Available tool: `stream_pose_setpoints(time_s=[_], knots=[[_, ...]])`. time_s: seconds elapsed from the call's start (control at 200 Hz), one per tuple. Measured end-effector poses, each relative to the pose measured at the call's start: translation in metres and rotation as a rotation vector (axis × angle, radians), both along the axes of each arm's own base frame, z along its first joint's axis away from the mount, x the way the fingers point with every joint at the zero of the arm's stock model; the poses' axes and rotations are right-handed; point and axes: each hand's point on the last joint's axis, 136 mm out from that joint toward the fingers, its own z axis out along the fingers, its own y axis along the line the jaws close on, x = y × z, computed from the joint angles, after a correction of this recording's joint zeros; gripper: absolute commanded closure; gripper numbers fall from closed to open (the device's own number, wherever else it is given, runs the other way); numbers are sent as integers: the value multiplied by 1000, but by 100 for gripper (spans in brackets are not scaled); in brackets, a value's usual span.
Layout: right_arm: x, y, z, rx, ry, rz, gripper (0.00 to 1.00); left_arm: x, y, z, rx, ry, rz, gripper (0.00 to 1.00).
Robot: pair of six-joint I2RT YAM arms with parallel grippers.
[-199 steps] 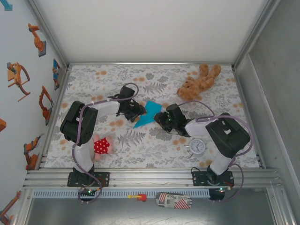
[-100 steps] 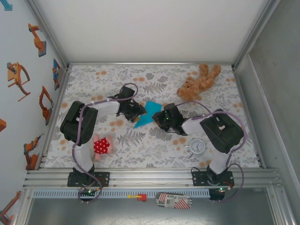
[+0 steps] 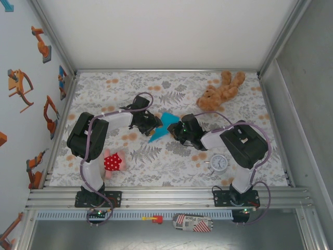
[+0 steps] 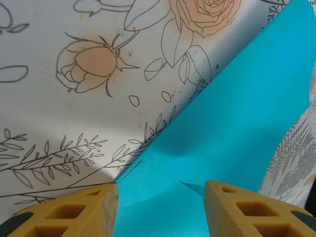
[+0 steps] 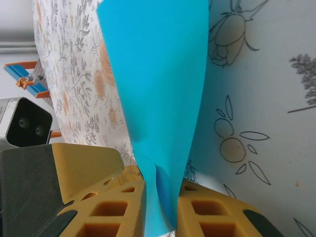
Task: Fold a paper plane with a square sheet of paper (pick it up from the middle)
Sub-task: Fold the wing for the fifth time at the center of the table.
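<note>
The turquoise square sheet of paper (image 3: 166,124), folded into an angular shape, lies mid-table between both grippers. My left gripper (image 3: 154,124) stands open at its left edge. In the left wrist view its yellow fingertips (image 4: 84,210) stand wide apart over the paper (image 4: 237,118), where a folded flap edge shows. My right gripper (image 3: 176,129) is at the paper's right side. In the right wrist view the paper (image 5: 158,84) rises in a raised fold, and my right gripper (image 5: 162,210) is closing on its lower end, a pad on each side of it.
A brown teddy bear (image 3: 219,91) lies at the back right. A small round white clock (image 3: 219,163) sits near the right arm's base. A red spotted toy (image 3: 112,162) lies by the left arm. The left wrist camera housing (image 5: 22,123) is close to the right gripper.
The right arm has slid left toward the paper and its jaws are closing on the raised fold. The left gripper has held still and open.
</note>
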Motion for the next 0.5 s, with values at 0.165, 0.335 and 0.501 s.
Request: stream_pose_setpoints(time_s=[0.165, 0.335, 0.501], knots=[[2, 1, 3, 10, -8, -7, 96, 0, 1, 1, 2, -2, -6, 47], [3, 1, 3, 9, -11, -10, 100, -2, 5, 5, 23, -27, -44, 44], [3, -3, 2, -4, -17, -24, 100, 1, 8, 31, 28, -156, -122, 39]])
